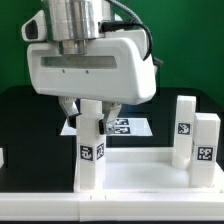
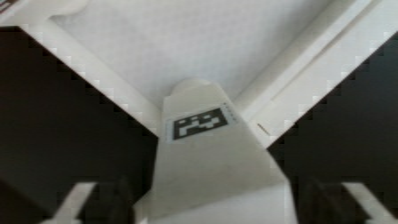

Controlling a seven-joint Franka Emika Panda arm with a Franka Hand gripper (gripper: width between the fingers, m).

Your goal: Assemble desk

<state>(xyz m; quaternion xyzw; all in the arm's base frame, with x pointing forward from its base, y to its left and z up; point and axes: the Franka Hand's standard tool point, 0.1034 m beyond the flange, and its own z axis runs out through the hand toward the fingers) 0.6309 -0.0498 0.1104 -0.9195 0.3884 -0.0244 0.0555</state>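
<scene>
Your gripper (image 1: pixel 92 113) fingers stand apart, flanking the upright leg (image 1: pixel 90 150) over the panel (image 1: pixel 150 170); contact unclear.

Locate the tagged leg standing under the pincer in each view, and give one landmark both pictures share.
Exterior view: the leg stands upright at the panel's front corner, toward the exterior view's left, directly below the pincer.
Wrist view: the leg fills the centre, its tag facing the camera.
Shared landmark: the panel's raised rim.
</scene>
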